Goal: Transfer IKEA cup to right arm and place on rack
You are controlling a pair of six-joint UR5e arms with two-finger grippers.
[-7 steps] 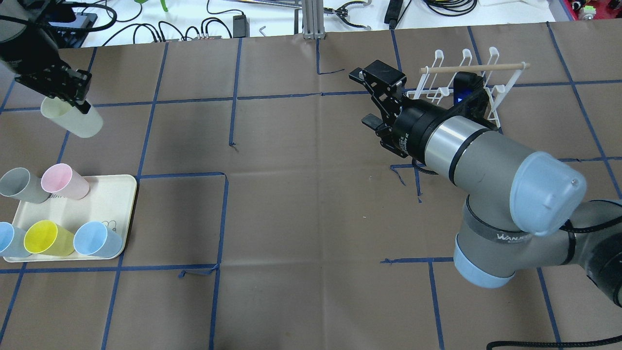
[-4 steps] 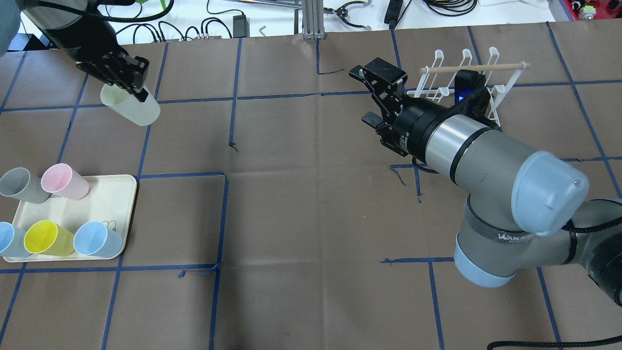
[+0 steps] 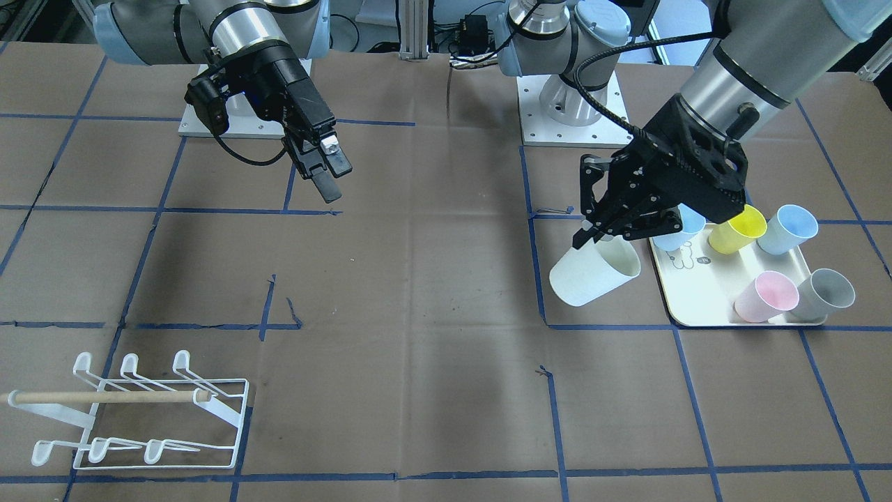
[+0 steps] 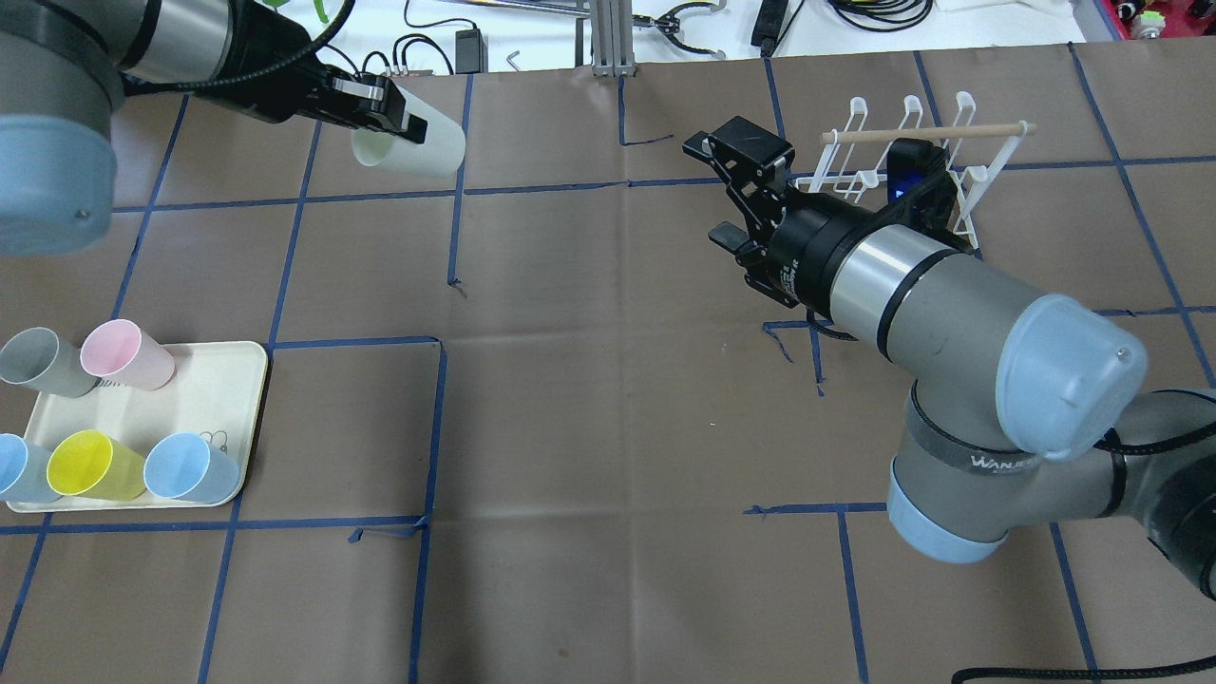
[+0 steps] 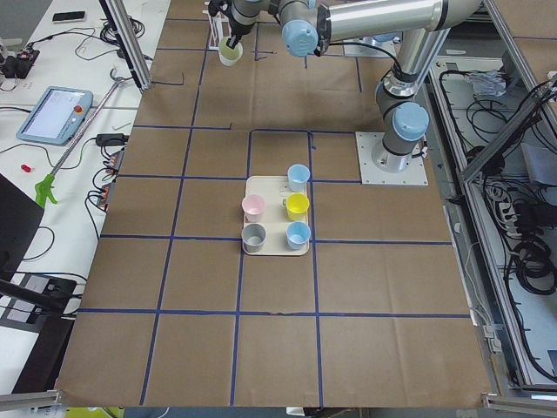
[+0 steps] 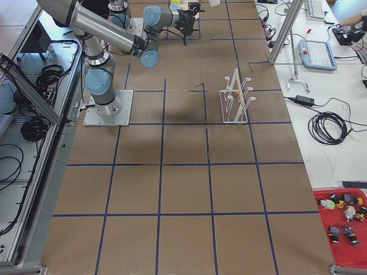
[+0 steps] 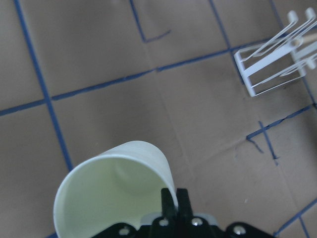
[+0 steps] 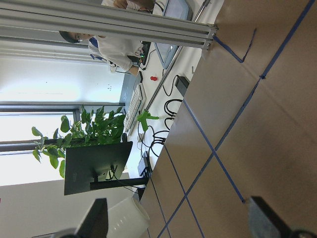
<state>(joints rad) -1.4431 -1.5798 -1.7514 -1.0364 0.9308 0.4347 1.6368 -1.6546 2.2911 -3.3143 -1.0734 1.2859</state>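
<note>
a: what could go wrong from here?
b: the handover isn't done yet. the left gripper (image 4: pixel 407 123) pinches only the rim wall of the cup (image 4: pixel 423 152), one finger inside, one outside. that's a thin hold on smooth plastic, so i'd guess the cup could swivel or slip if it gets nudged. the sides taper, so a squeeze near the base might push it out. and if the left lets go before the other side has a firm hold, it drops to the table.
a: where's the right gripper?
b: the right gripper (image 4: pixel 708 190) hangs over mid-table w/ jaws spread wide, holding nothing, well apart from the cup.
a: and the cup itself?
b: pale cream, plain, no handle, wider at the mouth than at the base. it's in the air over the far left part of the table, tipped on its side, mouth toward its own gripper, base pointing to the right. looks empty inside.
a: the rack?
b: the rack (image 3: pixel 104 397), white wire w/ a wooden bar, stands on the right side of the table. five coloured cups (image 4: pixel 95 465) sit on a tray (image 4: pixel 223 380) near the left edge.
</note>
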